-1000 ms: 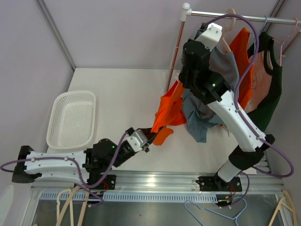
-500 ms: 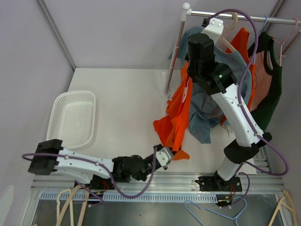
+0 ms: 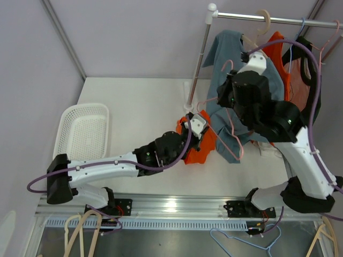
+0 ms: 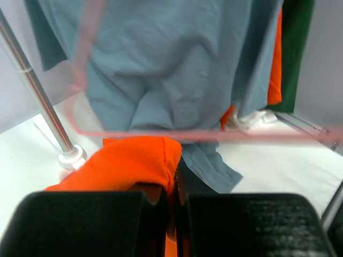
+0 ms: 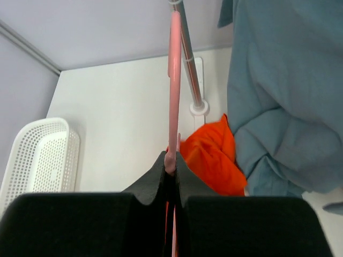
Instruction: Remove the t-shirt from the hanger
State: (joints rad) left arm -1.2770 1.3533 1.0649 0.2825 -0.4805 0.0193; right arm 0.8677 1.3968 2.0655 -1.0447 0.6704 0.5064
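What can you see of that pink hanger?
The pink hanger is a thin, smooth frame, plastic or coated wire by its look, with a hooked top. It is bare, off the rail, held tilted above the table. Only the right end effector touches it, shut on its frame.

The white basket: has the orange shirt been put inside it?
No, the basket holds nothing, while the orange shirt hangs bunched above the table, pinched by the left end effector.
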